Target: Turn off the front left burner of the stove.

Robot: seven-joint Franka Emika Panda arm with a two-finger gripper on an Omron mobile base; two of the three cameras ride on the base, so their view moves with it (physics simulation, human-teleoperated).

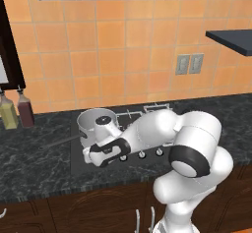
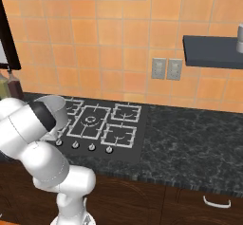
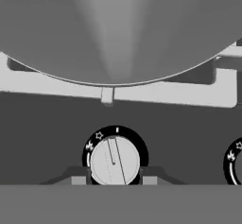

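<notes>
Jaws apart, knob between — fingertips flanking

The pot looms just behind the knob, while open black glass flanks it

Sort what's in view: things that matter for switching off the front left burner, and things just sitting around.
Job:
stove
front left burner
knob
pincer

Lying about:
pot
two bottles
wall sockets
shelf
</notes>
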